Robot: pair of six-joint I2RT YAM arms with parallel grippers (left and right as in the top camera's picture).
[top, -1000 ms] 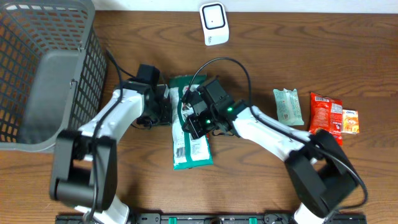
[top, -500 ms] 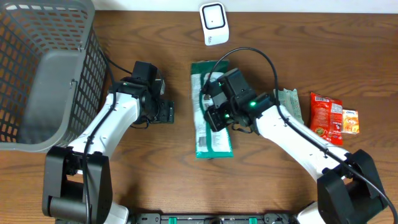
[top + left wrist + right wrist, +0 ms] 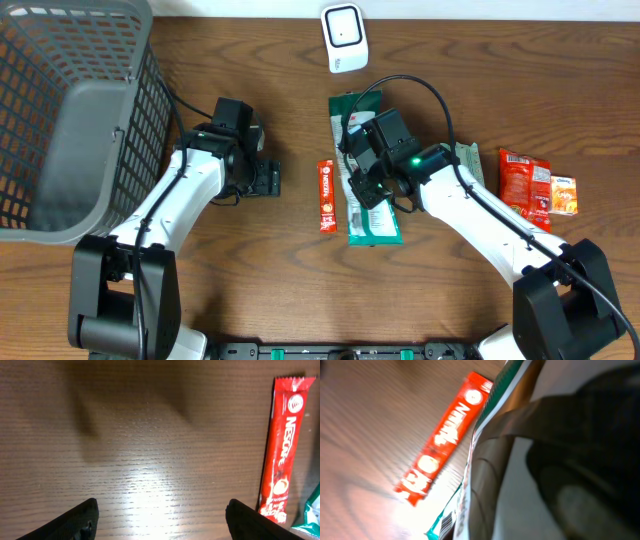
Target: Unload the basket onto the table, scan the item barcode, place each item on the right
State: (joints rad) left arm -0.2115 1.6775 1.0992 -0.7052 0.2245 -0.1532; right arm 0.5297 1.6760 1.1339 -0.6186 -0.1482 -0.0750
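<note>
Pinching the green packet point(image 3: 375, 225) with closed jaws, the right gripper point(image 3: 362, 180) holds it near the white scanner point(image 3: 343, 38), likely to present its barcode; the left gripper point(image 3: 266, 180), spread wide and empty, hovers beside a red stick point(image 3: 326, 196).

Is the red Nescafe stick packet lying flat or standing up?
Flat: the red Nescafe stick packet lies face-up on the brown wooden table.
</note>
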